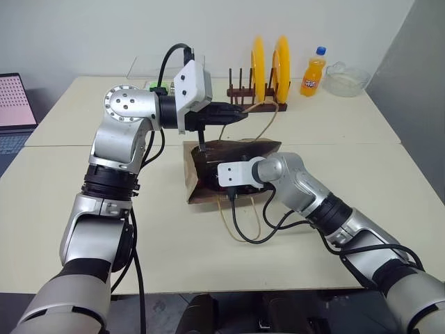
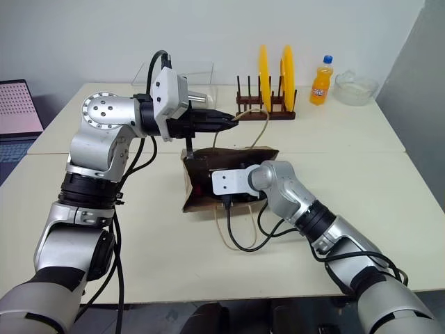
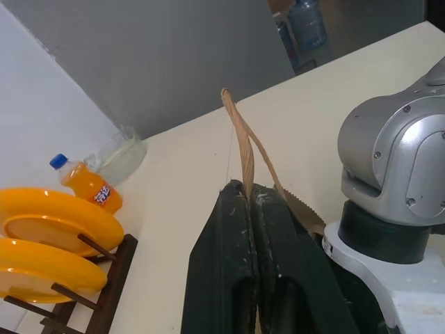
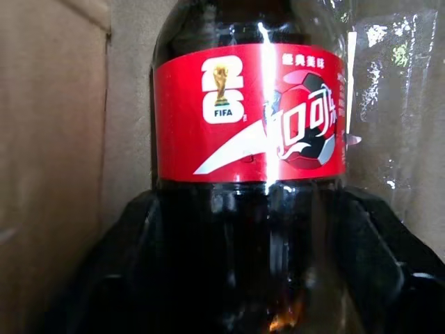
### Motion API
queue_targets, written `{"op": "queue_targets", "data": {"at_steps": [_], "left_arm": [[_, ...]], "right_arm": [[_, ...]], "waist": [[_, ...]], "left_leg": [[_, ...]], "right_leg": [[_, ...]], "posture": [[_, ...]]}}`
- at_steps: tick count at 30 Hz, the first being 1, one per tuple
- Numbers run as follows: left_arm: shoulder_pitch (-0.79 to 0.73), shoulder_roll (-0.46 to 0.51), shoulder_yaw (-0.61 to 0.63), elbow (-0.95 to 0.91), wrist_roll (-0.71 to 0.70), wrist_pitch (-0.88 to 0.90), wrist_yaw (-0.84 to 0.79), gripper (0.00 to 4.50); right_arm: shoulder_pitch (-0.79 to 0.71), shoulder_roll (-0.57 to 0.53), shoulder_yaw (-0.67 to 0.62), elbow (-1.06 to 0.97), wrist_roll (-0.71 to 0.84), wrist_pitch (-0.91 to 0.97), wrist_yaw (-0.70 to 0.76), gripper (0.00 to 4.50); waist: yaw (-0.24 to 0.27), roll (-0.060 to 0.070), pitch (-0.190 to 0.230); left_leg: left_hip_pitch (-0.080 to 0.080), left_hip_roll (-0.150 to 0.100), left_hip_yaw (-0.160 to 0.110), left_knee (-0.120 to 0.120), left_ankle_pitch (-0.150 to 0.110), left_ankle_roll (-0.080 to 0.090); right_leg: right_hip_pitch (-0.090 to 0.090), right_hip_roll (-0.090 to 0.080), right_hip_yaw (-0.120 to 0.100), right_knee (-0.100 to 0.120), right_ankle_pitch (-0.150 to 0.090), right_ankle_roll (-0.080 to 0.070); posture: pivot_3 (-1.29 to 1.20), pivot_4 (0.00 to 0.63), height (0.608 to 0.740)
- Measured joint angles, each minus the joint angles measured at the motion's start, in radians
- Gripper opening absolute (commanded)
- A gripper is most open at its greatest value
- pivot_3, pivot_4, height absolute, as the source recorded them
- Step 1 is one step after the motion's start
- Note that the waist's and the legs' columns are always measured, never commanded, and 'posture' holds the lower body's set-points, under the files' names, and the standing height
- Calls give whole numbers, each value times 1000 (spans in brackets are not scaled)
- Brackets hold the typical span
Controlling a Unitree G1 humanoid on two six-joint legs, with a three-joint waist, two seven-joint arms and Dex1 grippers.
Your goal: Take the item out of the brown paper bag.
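The right gripper [image 4: 250, 229] sits inside the creased brown paper bag [image 1: 201, 188], jaws part-open astride the dark red-labelled plastic bottle [image 4: 249, 118] directly ahead, grip unconfirmed. Its long axis runs across the fingers. The left gripper [image 3: 252, 202] pinches a tan string handle [image 3: 240, 139] shut, above.

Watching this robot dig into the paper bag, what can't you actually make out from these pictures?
- Head views: the cola bottle is hidden by the brown paper bag and the right gripper reaching in.
- Right wrist view: the bottle's cap is cut off by the edge; whether the fingers already squeeze the bottle is unclear.
- Left wrist view: the left gripper pinches a string handle; the bag is hidden behind its fingers.
- Head views: the orange soda bottle label is too small to read.
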Motion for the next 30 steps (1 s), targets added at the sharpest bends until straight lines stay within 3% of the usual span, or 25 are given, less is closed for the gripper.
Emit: {"op": "queue_targets", "data": {"at_steps": [4,18,30], "left_arm": [[4,1,-2,0,7,-15,0,0],[16,6,-10,75,78,-133,-1,0],[3,-1,-13,169,119,-192,0,0]], "right_arm": [[8,-5,-7,-14,-9,-10,1,3009],[41,-107,-93,-368,27,125,149,3009],[71,-175,-275,-646,289,225,268,3009]], "waist": [[0,0,0],[1,0,0],[1,0,0]], "left_leg": [[0,0,0,0,0,0],[-2,0,0,0,0,0],[-2,0,-1,0,-1,1]], "right_leg": [[0,0,0,0,0,0],[-1,0,0,0,0,0],[-1,0,-1,-1,0,0]], "posture": [[0,150,740],[0,150,740],[0,150,740]]}}
